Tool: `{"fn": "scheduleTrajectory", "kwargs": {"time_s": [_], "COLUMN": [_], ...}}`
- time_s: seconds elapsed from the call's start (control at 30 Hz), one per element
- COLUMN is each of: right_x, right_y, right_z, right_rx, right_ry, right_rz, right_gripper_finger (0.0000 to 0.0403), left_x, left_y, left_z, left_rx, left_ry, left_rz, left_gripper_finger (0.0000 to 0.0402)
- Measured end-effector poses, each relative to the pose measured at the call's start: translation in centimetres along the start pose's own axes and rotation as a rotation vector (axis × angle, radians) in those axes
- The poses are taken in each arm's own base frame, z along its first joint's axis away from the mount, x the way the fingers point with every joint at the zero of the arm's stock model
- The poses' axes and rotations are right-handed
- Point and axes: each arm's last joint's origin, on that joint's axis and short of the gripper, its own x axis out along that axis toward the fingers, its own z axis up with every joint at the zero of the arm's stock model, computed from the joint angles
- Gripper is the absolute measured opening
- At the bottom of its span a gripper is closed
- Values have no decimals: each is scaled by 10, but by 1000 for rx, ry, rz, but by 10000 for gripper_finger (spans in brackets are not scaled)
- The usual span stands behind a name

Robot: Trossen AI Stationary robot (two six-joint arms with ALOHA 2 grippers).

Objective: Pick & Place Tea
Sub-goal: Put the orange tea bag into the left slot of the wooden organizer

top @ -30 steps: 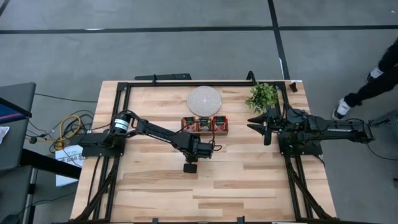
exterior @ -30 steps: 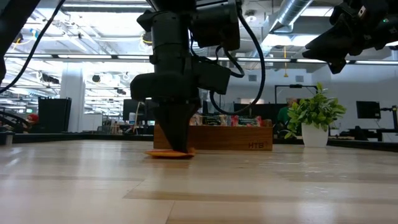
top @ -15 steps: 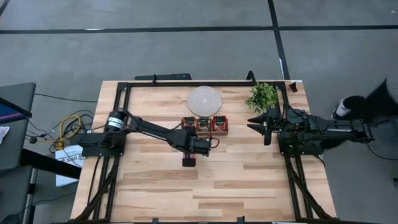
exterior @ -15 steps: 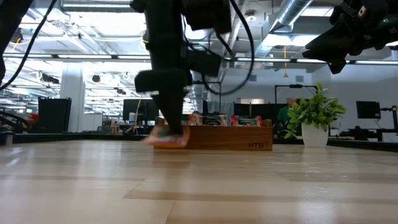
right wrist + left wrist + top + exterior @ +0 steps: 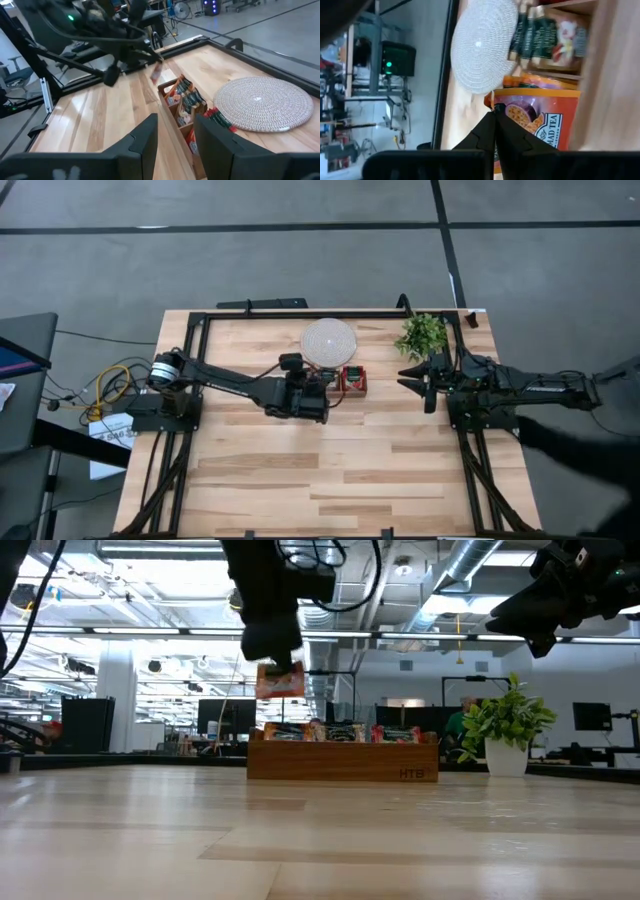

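1. Left gripper (image 5: 495, 120) has its fingers pinched on one red-orange tea sachet (image 5: 279, 681), hanging in the air above the left end of the wooden tray (image 5: 345, 760).
2. Other sachets (image 5: 184, 102) already stand inside the tray's compartments; the carried one is not yet in.
3. Right gripper (image 5: 427, 377), fingers spread and empty, waits well right of the tray, beside the plant (image 5: 422, 333).
4. Left to do, I judge: lower and release.
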Motion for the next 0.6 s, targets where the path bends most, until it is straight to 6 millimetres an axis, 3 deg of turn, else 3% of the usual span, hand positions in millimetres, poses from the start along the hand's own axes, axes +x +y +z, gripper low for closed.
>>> {"fn": "scheduleTrajectory", "kwargs": {"time_s": [0.3,0.6], "right_x": [0,0], "right_y": [0,0], "right_z": [1,1], "right_rx": [2,1], "right_ry": [-11,-11], "right_rz": [2,-2], "right_gripper_finger": [118,118], "left_x": [31,43], "left_y": [-23,-36], "left_z": [-10,-9], "left_rx": [116,128], "left_ry": [-13,-27], "left_rz": [107,134], "left_gripper_finger": [0,0]}}
